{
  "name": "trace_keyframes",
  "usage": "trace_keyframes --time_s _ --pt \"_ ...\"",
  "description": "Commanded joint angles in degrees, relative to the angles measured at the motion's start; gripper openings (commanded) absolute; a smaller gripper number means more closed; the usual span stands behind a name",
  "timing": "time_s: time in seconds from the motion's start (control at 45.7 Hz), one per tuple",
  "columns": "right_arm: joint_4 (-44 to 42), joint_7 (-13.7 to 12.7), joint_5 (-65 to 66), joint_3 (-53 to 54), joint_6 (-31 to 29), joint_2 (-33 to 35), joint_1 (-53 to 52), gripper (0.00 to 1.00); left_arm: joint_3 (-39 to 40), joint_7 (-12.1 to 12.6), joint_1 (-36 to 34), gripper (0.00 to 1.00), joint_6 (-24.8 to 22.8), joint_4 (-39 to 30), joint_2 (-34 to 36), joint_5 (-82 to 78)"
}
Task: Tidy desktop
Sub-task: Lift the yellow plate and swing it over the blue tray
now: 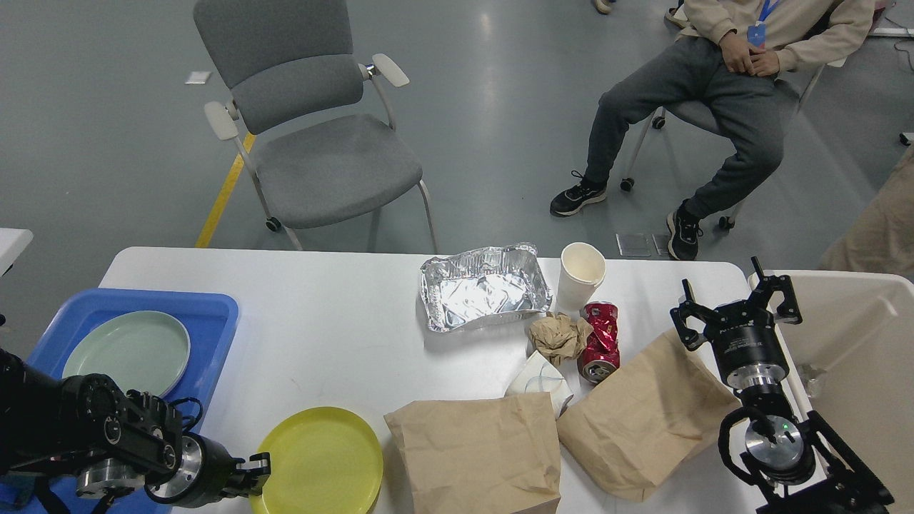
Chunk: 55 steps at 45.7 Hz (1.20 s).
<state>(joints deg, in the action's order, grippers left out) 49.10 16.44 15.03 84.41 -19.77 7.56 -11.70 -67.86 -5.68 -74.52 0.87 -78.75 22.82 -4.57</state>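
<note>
The white desktop point(328, 321) carries litter and dishes. A yellow plate point(321, 460) lies at its front edge, and my left gripper point(255, 472) is at the plate's left rim, shut on it. A crumpled foil tray point(484, 287), a white paper cup point(580, 275), a crushed red can point(600, 339), a brown paper wad point(558, 335) and a white crumpled wrapper point(539, 382) sit right of centre. Two brown paper bags point(477, 450) point(643, 414) lie in front of them. My right gripper point(735, 303) hovers open over the right edge, holding nothing.
A blue tray point(207, 314) with a pale green plate point(127, 352) sits at the left end. A cream-white bin point(857, 343) stands beside the right end. Behind the table are a grey chair point(321, 135) and a seated person point(714, 107).
</note>
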Motion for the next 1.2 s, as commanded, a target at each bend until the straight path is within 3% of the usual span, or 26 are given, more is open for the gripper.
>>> trace_keyframes --time_s 0.0,0.35,0.503,0.787,1.049,1.18 --pt "-0.1 0.0 0.0 0.0 0.0 0.0 0.0 1.0 0.0 0.1 0.0 0.0 0.3 0.0 0.0 0.1" --pt "-0.1 0.0 0.0 0.0 0.0 0.0 0.0 1.0 0.0 0.1 -0.4 0.0 -0.2 -0.3 0.6 0.0" --pt "-0.1 0.0 0.0 0.0 0.0 0.0 0.0 1.0 -2.3 0.2 -6.2 0.0 -3.2 -3.7 3.4 0.0" --pt "-0.1 0.0 0.0 0.0 0.0 0.0 0.0 1.0 -12.5 0.1 -28.5 0.0 -14.6 -12.8 8.9 0.0" --pt "-0.1 0.0 0.0 0.0 0.0 0.1 0.0 1.0 -17.7 -0.5 -49.0 0.0 -31.0 -17.2 8.0 2.4" --pt "-0.1 0.0 0.0 0.0 0.0 0.1 0.0 1.0 -21.5 -0.8 -60.6 0.0 -37.1 -20.4 5.0 5.5"
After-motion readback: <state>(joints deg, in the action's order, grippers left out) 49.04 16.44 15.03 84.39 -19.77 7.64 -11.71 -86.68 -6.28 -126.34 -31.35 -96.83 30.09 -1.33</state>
